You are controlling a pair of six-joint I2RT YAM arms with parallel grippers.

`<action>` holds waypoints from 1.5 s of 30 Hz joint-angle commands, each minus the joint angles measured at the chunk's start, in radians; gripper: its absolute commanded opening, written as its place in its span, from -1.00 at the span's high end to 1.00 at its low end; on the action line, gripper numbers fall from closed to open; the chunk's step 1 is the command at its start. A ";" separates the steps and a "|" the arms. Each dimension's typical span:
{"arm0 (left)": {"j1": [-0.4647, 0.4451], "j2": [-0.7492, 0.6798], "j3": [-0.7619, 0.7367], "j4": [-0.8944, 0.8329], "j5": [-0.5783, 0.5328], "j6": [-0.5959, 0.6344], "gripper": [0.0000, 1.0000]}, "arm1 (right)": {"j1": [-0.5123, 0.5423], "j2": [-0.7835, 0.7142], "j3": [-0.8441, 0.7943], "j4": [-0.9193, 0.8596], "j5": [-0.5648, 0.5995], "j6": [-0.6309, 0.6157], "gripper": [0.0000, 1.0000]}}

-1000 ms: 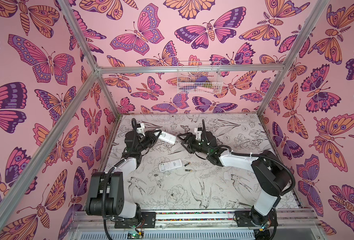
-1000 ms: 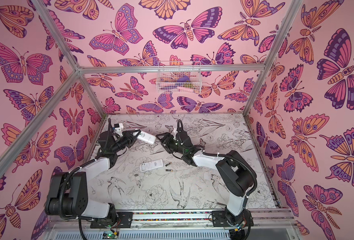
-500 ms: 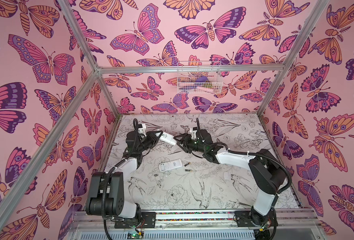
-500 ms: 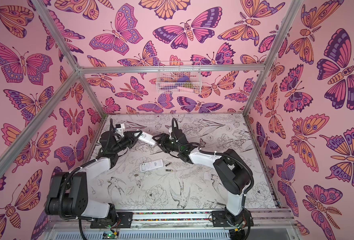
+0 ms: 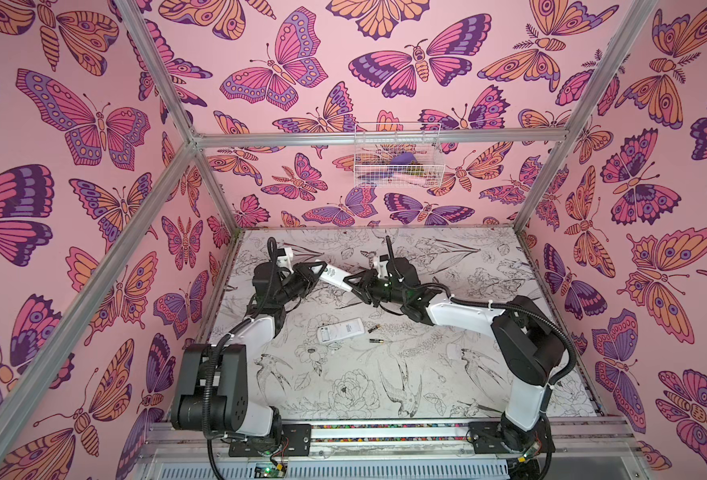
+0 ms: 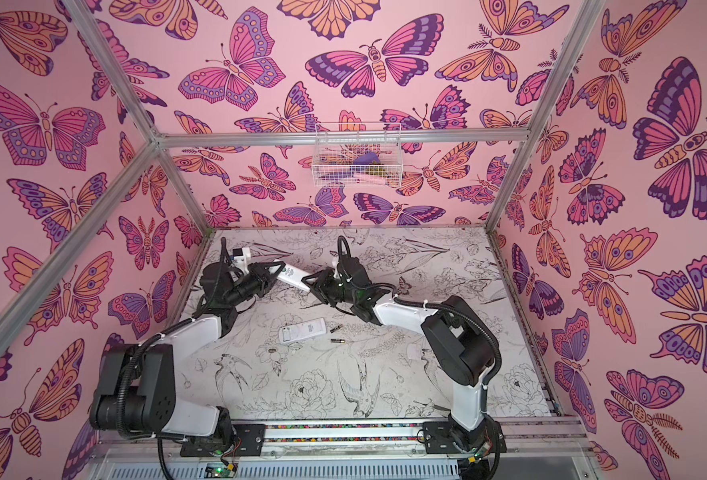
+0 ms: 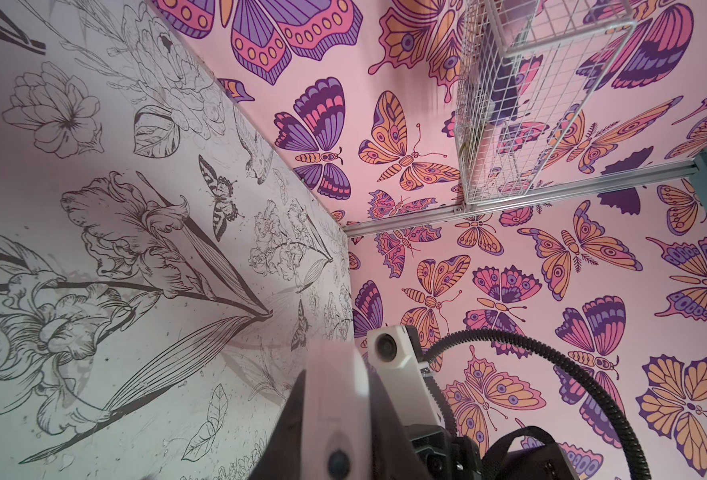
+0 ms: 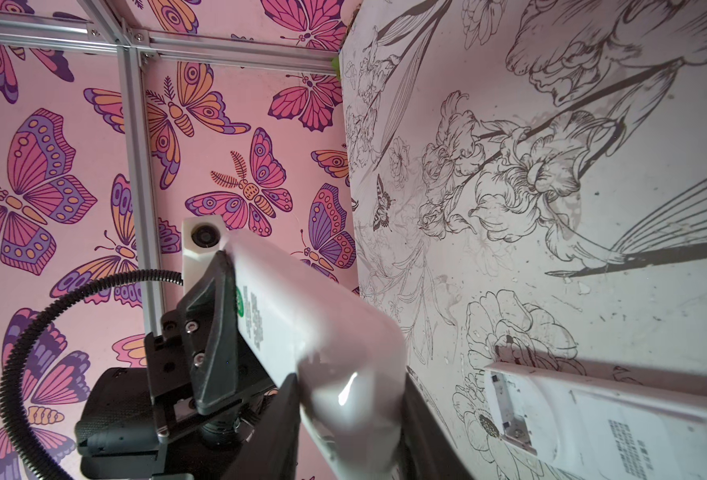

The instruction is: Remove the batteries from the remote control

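White remote (image 5: 335,275) is held up off the bench (image 5: 343,386): the left fingers (image 8: 214,332) pinch one end and the right fingers (image 8: 283,436) pinch the other. Two batteries (image 5: 371,328) lie loose on the bench, just beside a second remote (image 5: 340,330) with its battery bay open.

The right end effector (image 5: 354,286) now sits at the free end of the raised remote control (image 5: 335,276), whereas a second ago it hangs apart from it, further right over the surface (image 5: 343,395). Its jaws, wide then, now press narrow against the remote's two sides. The right arm (image 5: 464,318) reaches further left, its elbow drawn inward.
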State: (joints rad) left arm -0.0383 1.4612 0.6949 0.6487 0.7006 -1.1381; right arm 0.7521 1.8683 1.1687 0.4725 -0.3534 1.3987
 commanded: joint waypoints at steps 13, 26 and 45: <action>0.001 -0.005 0.019 0.008 0.002 0.034 1.00 | -0.023 -0.024 -0.055 -0.038 -0.009 -0.021 0.41; -0.012 0.003 0.018 -0.006 0.000 0.054 1.00 | -0.036 -0.061 -0.059 -0.022 -0.024 -0.056 0.32; -0.018 0.003 0.012 -0.032 0.003 0.093 1.00 | -0.041 -0.102 -0.074 0.013 -0.050 -0.047 0.53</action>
State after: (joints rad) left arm -0.0475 1.4616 0.6956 0.6044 0.6903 -1.0687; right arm 0.7174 1.7840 1.0943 0.4538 -0.3916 1.3571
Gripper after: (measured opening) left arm 0.202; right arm 0.241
